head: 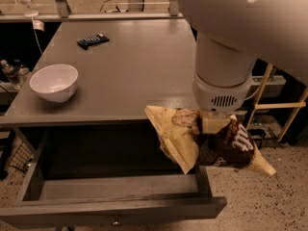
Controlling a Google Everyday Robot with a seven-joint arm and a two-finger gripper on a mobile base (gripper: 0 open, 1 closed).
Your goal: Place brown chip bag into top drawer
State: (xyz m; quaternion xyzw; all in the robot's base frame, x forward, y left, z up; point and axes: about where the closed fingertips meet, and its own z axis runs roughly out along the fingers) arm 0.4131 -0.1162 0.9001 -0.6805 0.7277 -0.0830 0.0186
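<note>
Over the right end of the open top drawer, the gripper hangs, jaws pinching the brown chip bag at its crumpled middle.

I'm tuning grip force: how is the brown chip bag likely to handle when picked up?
Probably floppy: the brown chip bag droops and creases on both sides of the gripper, which pinches it near the right end of the open top drawer. Likely light, since one pinch carries it. The foil looks slick, so it might slip.
</note>
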